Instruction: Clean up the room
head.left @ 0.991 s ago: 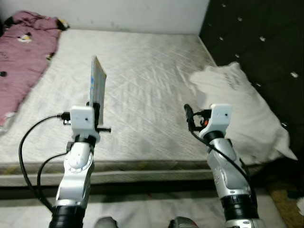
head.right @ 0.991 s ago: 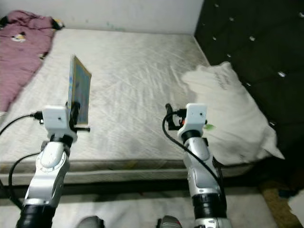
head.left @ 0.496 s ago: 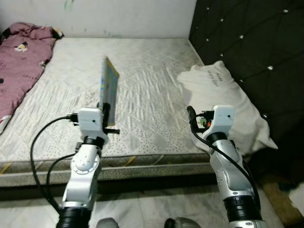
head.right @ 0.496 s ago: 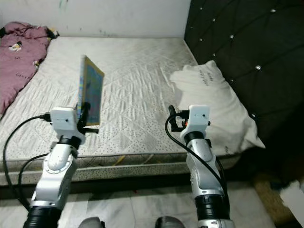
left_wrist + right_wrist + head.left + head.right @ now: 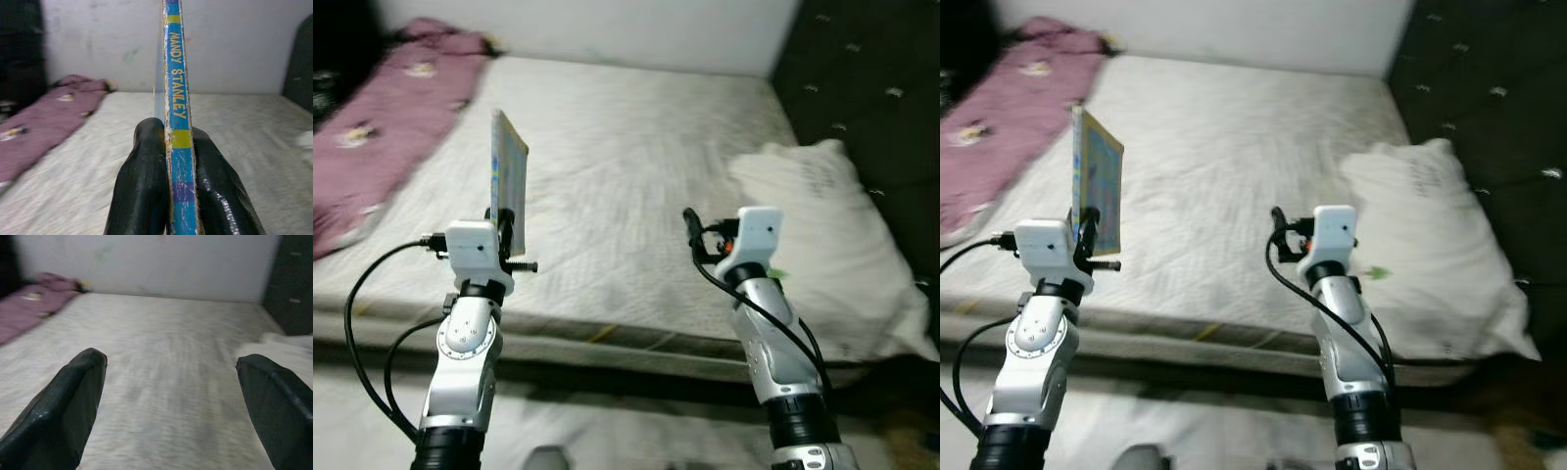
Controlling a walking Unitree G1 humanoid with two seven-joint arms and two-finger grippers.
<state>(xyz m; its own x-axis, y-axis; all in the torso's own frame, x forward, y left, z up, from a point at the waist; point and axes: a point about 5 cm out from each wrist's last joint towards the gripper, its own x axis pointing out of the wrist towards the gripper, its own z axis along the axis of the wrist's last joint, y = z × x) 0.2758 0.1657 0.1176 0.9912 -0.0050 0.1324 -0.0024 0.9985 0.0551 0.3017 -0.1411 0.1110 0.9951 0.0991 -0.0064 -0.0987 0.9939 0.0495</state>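
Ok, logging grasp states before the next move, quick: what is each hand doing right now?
Left hand: closed on a thin book, held upright on edge.
Right hand: open, holding nothing.

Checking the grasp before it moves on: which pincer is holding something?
The left pincer: shut on the thin blue book, held upright. The right pincer gapes open.

Count: 1 book (image 5: 177,122), thin, blue spine. 1 white pillow (image 5: 822,235). 1 pink garment (image 5: 386,108) with small printed figures. 1 bare quilted mattress (image 5: 626,157). 1 dark tufted headboard (image 5: 871,78). 2 grippers: left gripper (image 5: 177,196), right gripper (image 5: 168,406). 2 silver arms.
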